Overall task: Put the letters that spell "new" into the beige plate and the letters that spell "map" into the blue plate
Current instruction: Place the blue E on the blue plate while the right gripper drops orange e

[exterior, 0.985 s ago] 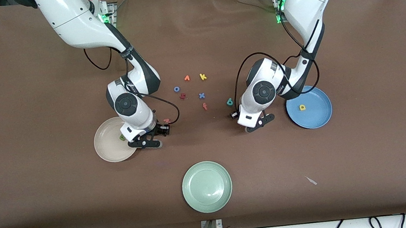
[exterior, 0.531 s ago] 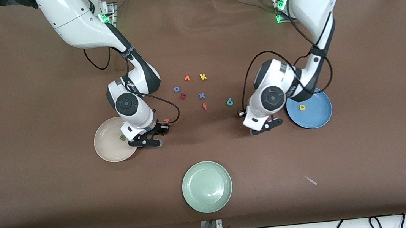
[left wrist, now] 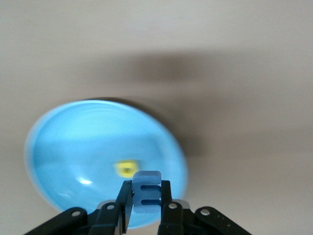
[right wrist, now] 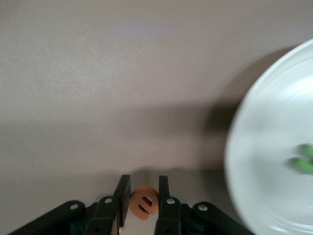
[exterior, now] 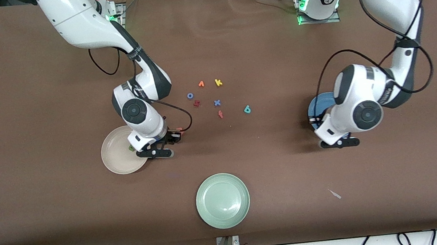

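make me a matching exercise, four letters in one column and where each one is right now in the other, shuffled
1. blue m
2. orange e
3. yellow a
4. teal p

A. lying in the blue plate
B. on the bare table
C. in the right gripper
D. in the left gripper, over the blue plate

Pairs: 1-D, 2-C, 3-A, 4-B

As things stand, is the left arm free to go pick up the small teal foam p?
Probably not yet. The left gripper is shut on the blue foam m over the round blue plate. Once it drops that, the teal foam p lies on open table, with nothing crowding it.
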`<state>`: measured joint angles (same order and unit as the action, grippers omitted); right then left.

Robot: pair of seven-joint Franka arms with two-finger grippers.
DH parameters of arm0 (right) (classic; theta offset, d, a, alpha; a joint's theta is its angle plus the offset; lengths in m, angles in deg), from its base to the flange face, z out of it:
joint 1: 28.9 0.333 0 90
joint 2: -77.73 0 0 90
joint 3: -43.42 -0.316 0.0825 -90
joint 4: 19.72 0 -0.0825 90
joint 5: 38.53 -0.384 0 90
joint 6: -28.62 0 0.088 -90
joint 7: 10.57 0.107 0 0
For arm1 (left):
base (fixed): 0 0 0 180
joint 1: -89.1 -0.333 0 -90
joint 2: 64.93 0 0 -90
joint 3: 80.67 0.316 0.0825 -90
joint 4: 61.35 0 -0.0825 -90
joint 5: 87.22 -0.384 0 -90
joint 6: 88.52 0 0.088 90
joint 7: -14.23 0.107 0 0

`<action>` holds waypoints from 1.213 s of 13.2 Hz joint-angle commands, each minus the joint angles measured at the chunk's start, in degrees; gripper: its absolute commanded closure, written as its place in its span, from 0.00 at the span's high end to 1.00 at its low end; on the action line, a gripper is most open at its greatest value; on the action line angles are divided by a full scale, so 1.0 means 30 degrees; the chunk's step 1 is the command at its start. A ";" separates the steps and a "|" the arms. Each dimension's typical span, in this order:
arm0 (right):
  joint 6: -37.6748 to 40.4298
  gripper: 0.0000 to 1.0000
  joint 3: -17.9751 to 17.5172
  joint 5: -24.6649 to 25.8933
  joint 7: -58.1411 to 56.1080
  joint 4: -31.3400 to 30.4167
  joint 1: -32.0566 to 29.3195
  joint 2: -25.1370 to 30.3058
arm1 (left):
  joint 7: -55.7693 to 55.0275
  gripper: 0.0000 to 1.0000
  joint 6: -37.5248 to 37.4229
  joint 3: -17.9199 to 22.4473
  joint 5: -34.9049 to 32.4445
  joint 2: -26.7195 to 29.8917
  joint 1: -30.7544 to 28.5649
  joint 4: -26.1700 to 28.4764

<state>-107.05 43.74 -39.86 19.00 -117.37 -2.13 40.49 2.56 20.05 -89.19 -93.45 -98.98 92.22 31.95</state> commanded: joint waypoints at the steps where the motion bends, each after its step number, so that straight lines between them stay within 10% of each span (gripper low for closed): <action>1: 0.1685 0.21 0.0448 -0.0172 -0.3367 -0.0466 -0.0894 0.1572 | 0.1015 0.00 0.0223 -0.0236 -0.1786 -0.0395 -0.1327 0.0627; 6: -0.0028 0.24 0.0920 -0.0201 -0.5166 -0.3474 -0.1656 0.2598 | 0.4768 0.00 0.2451 -0.0353 -0.1585 -0.1717 -0.3148 0.0773; 10: -0.1036 0.54 0.0920 -0.0259 -0.4963 -0.4158 -0.1657 0.2659 | 0.4768 0.04 0.2452 -0.0673 -0.1497 -0.1776 -0.2913 0.0774; 11: -0.1036 0.56 0.0920 -0.0288 -0.4845 -0.4158 -0.1657 0.2659 | 0.4681 0.32 0.2393 -0.0675 -0.1497 -0.1776 -0.2883 0.0687; 12: -0.0949 0.56 0.0862 -0.0289 -0.4786 -0.4042 -0.1657 0.2746 | 0.4564 0.97 0.2335 -0.0675 -0.1497 -0.1776 -0.2883 0.0686; 16: -0.0978 0.59 -0.0044 -0.0259 -0.2564 -0.3399 -0.1541 0.2747 | 0.4387 1.00 0.1897 -0.1143 -0.1497 -0.1396 -0.2504 0.0511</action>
<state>-109.83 45.45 -39.96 7.94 -127.57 -7.00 47.56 15.94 27.31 -92.06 -97.31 -104.87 83.78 33.76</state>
